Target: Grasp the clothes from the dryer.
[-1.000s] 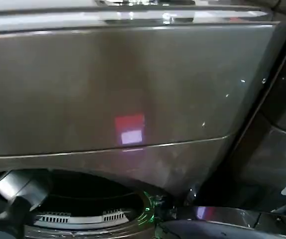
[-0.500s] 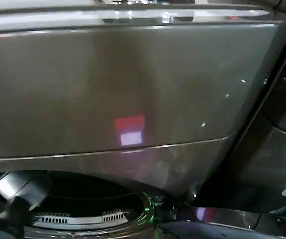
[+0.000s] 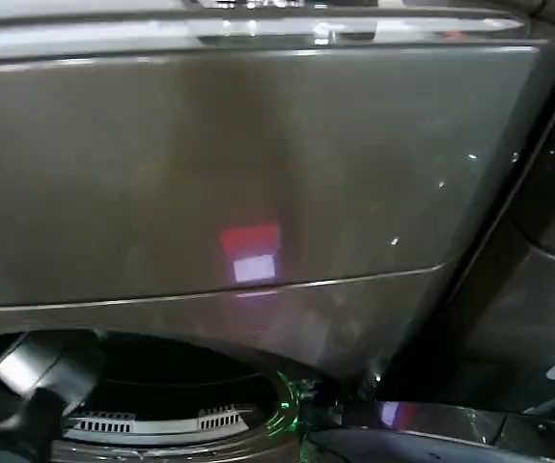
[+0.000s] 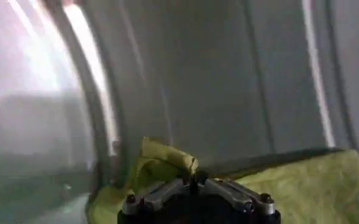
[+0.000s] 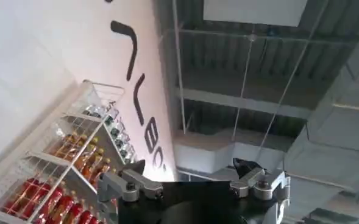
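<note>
Olive-green clothes (image 4: 301, 182) lie crumpled on the drum floor of the dryer (image 3: 258, 164) — the left gripper (image 4: 195, 178), fingers closed, pinches a fold. The right gripper (image 5: 194, 179) — fingers spread, empty — points at a ceiling.

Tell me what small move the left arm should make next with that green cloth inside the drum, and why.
Probably draw the left gripper straight back out of the dryer. In the left wrist view its fingers look shut on a fold of the clothes, which rise off the drum wall there while the rest lies slack. The right gripper hangs open, pointing at the ceiling, away from the work.
</note>
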Robot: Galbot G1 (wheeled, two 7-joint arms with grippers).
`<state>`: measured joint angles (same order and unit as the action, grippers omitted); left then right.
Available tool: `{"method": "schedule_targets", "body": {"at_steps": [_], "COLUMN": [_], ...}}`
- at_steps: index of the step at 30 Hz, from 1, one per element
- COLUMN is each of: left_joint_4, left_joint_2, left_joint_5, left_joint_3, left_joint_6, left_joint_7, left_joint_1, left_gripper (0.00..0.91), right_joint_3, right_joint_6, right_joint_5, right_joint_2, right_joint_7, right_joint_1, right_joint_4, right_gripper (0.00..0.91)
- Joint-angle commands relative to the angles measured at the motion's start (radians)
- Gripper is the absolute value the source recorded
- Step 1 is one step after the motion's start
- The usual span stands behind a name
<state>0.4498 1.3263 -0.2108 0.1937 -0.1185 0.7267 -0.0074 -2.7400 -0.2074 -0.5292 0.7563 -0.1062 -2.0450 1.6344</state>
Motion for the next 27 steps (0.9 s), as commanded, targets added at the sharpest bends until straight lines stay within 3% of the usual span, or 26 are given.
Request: {"method": "schedule_targets", "body": {"at_steps": [1, 14, 27], "left_joint_4": [0.167, 0.506, 0.672], "left_joint_2": [-0.008, 0.014, 0.088], "left_joint_5": [0.124, 0.302, 0.317], "left_joint_3": [-0.19, -0.419, -0.534], "left_joint_6": [0.058, 0.138, 0.015], "left_joint_7": [-0.297, -0.619, -0.861], "left_joint_1": [0.128, 0.356, 0.507], "left_gripper": [0.0, 0.0, 0.0], "right_joint_3": [0.008, 0.012, 0.013], "right_joint_6": [0.001, 0.002, 0.003], "right_joint_5": [0.0, -0.002, -0.002], "right_joint_2": [0.001, -0.007, -0.01], "right_joint_7": [0.001, 0.003, 0.006], "right_joint_1": [0.007, 0.011, 0.019], "right_joint_4": [0.003, 0.005, 0.002], "right_gripper": [0.907, 0.907, 0.907]}}
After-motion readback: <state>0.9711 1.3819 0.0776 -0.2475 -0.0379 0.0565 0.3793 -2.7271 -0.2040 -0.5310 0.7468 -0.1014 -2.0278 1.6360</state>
